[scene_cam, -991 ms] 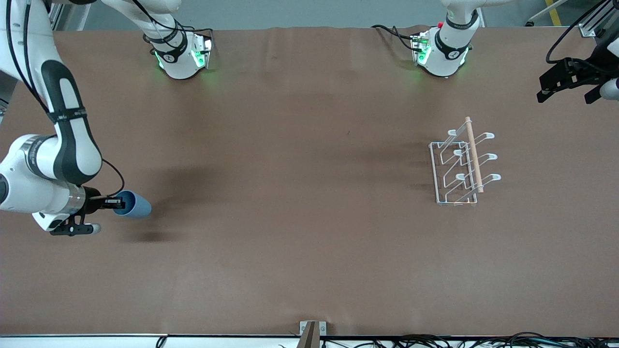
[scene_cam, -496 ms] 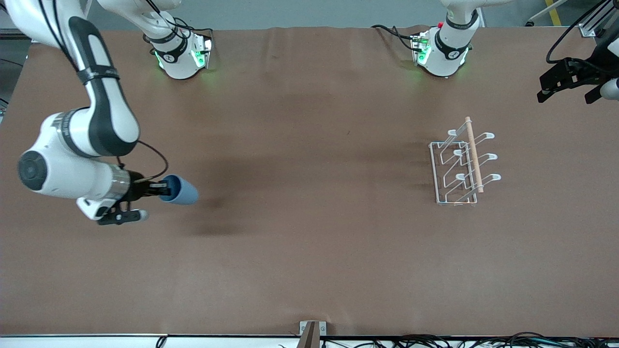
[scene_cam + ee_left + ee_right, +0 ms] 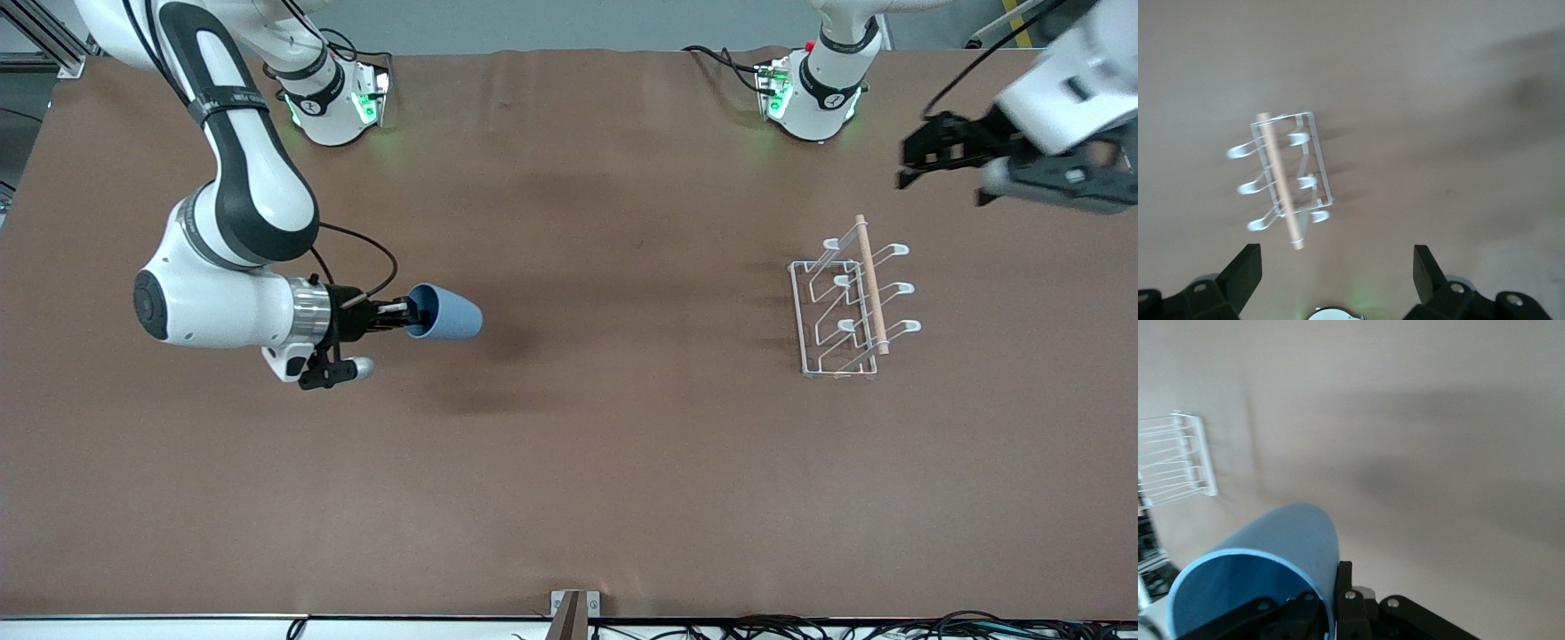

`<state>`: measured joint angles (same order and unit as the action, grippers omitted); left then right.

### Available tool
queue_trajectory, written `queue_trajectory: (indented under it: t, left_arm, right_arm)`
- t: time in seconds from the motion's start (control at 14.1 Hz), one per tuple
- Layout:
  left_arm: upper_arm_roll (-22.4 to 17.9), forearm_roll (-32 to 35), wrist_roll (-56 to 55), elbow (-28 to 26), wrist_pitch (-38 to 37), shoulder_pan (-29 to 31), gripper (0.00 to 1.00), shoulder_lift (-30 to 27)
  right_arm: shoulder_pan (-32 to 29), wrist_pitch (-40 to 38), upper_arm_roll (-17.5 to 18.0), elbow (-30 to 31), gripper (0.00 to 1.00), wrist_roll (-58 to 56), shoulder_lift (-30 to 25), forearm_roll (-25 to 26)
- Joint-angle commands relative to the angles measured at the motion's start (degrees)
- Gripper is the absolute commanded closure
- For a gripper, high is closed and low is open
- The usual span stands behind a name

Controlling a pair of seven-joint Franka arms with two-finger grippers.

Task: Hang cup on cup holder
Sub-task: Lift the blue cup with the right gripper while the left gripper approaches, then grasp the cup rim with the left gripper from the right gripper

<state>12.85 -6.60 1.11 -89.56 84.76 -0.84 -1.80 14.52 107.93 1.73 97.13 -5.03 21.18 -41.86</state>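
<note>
My right gripper (image 3: 411,314) is shut on the rim of the light-blue cup (image 3: 447,313). It holds the cup on its side in the air over the table's middle part, toward the right arm's end. In the right wrist view one finger (image 3: 1346,581) is outside the cup (image 3: 1275,550) wall and the other is inside. The white wire cup holder (image 3: 845,307) with its wooden rod stands toward the left arm's end. It also shows in the left wrist view (image 3: 1283,175) and the right wrist view (image 3: 1173,463). My left gripper (image 3: 925,153) is open and empty, up in the air near the holder, its jaws wide apart in the left wrist view (image 3: 1337,267).
The brown table cover (image 3: 605,444) is bare between the cup and the holder. The arm bases (image 3: 333,98) (image 3: 813,93) stand along the table edge farthest from the front camera. Cables (image 3: 889,627) lie along the edge nearest to it.
My right arm has carried the cup up and toward the holder, from the right arm's end toward the table's middle. My left arm has swung in from the table's edge toward the holder.
</note>
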Motion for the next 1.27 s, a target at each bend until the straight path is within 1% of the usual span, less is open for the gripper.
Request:
queue_trajectory:
  t: [0.0, 0.28, 0.35, 0.5, 0.64, 0.78, 0.92, 1.06, 1.2]
  left_arm:
    - [2.61, -0.52, 0.47, 1.15, 2.59, -4.85, 0.00, 2.93]
    - [5.51, 0.00, 0.47, 1.23, 9.44, -13.55, 0.00, 6.10]
    - [5.87, 0.27, 0.47, 1.23, 11.37, -15.83, 0.00, 6.80]
    - [5.96, 0.27, 0.47, 1.32, 15.68, -20.32, 0.00, 8.30]
    - [6.05, 0.53, 0.47, 1.50, 21.38, -24.10, 0.00, 11.28]
    - [6.05, 0.62, 1.95, 1.50, 26.66, -26.40, 0.00, 12.17]
    - [6.05, 1.23, 5.55, 2.46, 28.88, -27.45, 0.00, 13.66]
    - [6.05, 2.29, 8.72, 5.52, 28.97, -27.99, 0.00, 16.20]
    - [6.05, 3.60, 11.70, 8.25, 29.58, -28.95, 0.00, 18.66]
  right_arm:
    - [1.29, -0.79, -0.50, -0.27, 1.00, -1.38, 0.53, -10.74]
    - [1.30, -1.93, -0.15, -0.27, 1.00, -6.12, 2.37, -22.10]
    - [1.38, -4.20, -0.15, -0.36, 0.99, -6.65, 2.81, -24.39]
    - [1.47, -7.89, -0.24, -0.36, 0.99, -9.19, 3.96, -28.44]
    - [1.04, -11.50, -0.15, -0.36, 0.99, -11.13, 5.27, -31.43]
    - [1.21, -13.53, -0.15, -0.45, 0.99, -11.05, 6.41, -35.38]
    - [1.47, -14.50, -0.24, -1.15, 0.99, -10.96, 7.38, -36.45]
    - [1.73, -14.59, -0.24, -1.15, 0.99, -10.53, 7.48, -36.45]
    - [2.35, -16.60, -0.24, -1.15, 0.99, -10.44, 7.56, -36.36]
